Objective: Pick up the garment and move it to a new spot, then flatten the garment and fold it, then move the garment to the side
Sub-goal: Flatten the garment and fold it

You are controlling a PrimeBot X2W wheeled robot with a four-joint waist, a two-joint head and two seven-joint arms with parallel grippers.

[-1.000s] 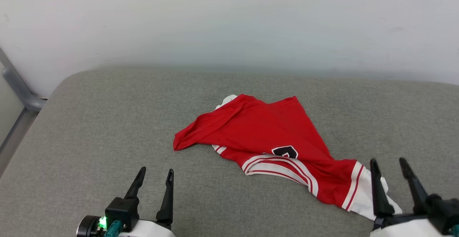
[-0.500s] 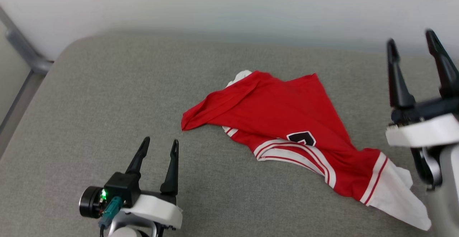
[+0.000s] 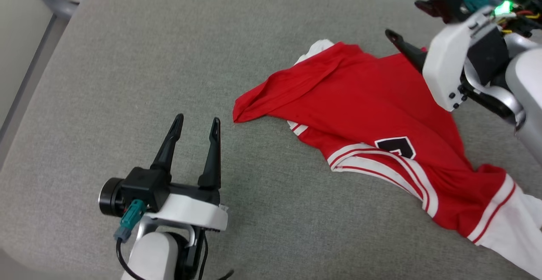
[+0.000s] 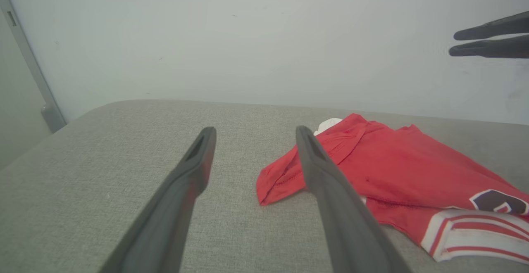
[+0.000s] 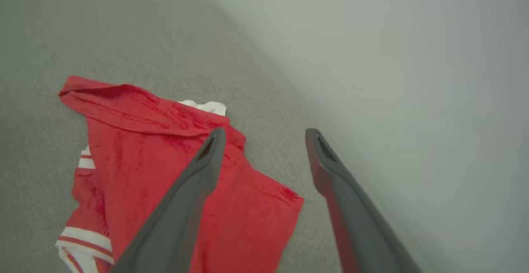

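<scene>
Left end effector (image 3: 197,119) beside diagonally stretched garment (image 3: 364,102).

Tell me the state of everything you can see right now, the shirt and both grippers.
garment: crumpled on the grey cushion, not flattened, not held.
left gripper: open, empty, beside the garment, apart from it.
right gripper: open, empty, above the garment's far edge.

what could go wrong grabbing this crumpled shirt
The garment lies folded over itself; the open right tool, hovering by its far corner, may pinch several layers and lift a bunch. The open left tool sits apart from it; closing in, it may shove cloth along the cushion, not grip it.
</scene>
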